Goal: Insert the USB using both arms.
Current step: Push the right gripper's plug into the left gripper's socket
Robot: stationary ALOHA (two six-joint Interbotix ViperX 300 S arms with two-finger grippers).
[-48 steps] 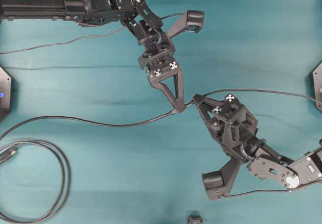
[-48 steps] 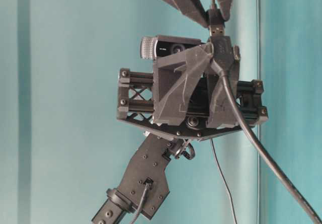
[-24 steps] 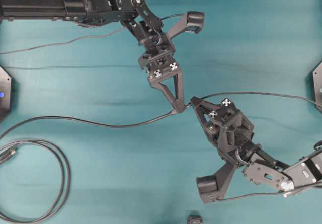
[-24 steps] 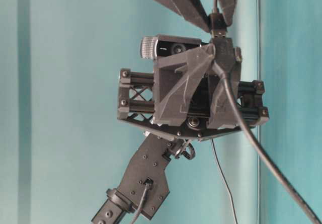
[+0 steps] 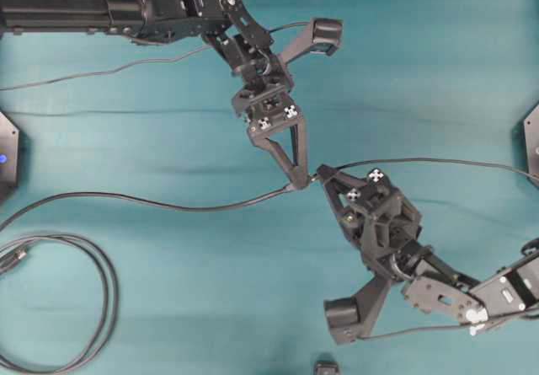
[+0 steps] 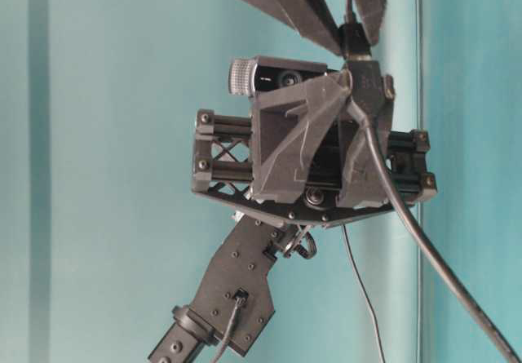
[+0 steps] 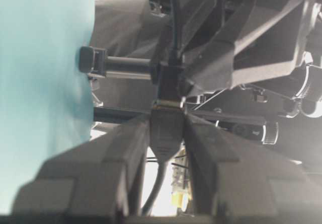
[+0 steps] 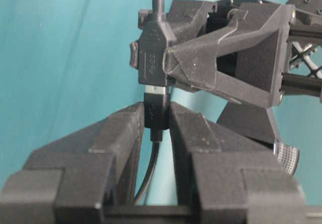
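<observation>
Between the two gripper tips, near the middle of the overhead view, the USB [image 8: 155, 91] sits with its nose already in the mouth of the socket [image 8: 151, 58]. A short band of silver is still showing, so I judge the insertion begun but not seated. The right gripper [image 8: 156, 112] is closed narrowly on the plug's black collar, with the thin cable trailing back between its fingers. The left gripper [image 7: 166, 119] is likewise clamped on the socket body, and its thicker cable runs away to the left of the cloth [image 5: 438, 72]. From the right wrist view the plug's long axis runs straight up the picture, tip away from the camera and into the socket. Overhead, that same line lies nearly level across the cloth, tip toward the left arm. Plug and socket look in line with each other, with no visible kink at the joint. To finish well, the push should go strictly along that shared axis — one arm bracing, the other pressing slowly — with no twist or sideways drift. The grip on the collar is short, so a skewed push could let the plug pivot or slip between the fingers.
</observation>
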